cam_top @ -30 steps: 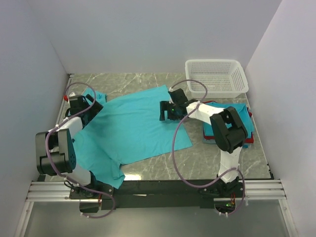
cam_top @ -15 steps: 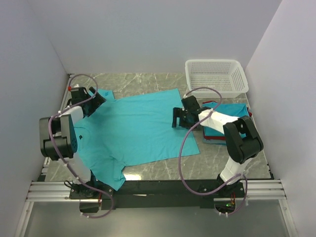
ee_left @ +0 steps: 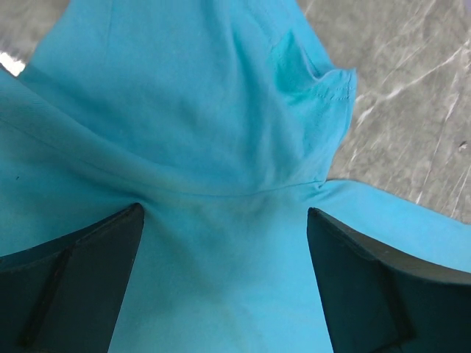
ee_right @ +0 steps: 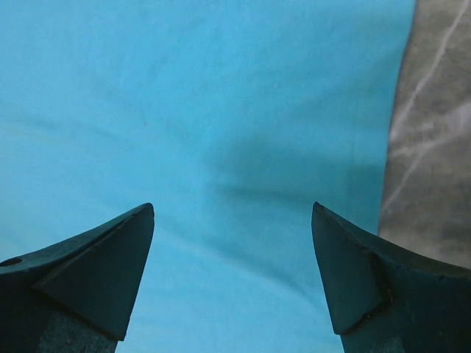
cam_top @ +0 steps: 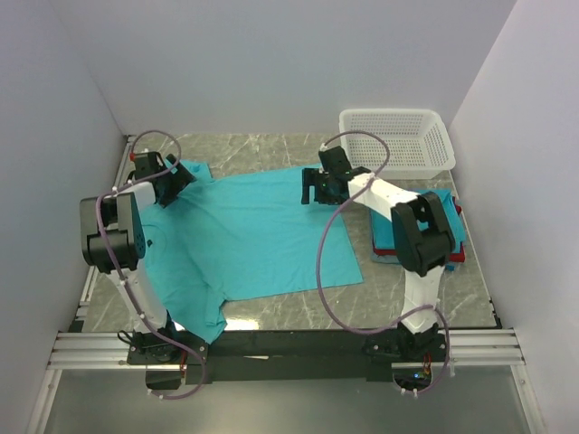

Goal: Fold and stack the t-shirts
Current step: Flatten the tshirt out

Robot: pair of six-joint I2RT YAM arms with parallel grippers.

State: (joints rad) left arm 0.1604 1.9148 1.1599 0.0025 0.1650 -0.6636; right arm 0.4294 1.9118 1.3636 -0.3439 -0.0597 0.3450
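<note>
Item: teal t-shirt (cam_top: pixel 253 235), lying opened flat on the marble worktop (cam_top: pixel 425 289), left of centre and partly wrinkled. Its long axis is running left to right across the worktop and tilting a little. The collar end is pointing toward the left arm and the hem (cam_top: pixel 342 226) toward the right. One sleeve (ee_left: pixel 309 73) is reaching toward the far left corner and the other is trailing toward the near edge. The left tool (cam_top: pixel 172 177) is hovering low over the far-left shoulder with its fingers spread wide. Cloth is bunching in creases between them, but nothing is being pinched. The right tool (cam_top: pixel 317 188) is sitting over the far hem corner, also spread, with flat cloth beneath and bare marble just beyond the edge. Step in hand, as judged: the shirt is being laid out and squared, with the first fold not yet made. The next move is calling for both tools to close on the far edge, at shoulder and hem corner together, and to carry it evenly toward the near edge. Adjacent: a folded stack (cam_top: pixel 384 237) is waiting under the right arm. Beyond it, a white mesh basket (cam_top: pixel 389 112) is standing at the far right.
</note>
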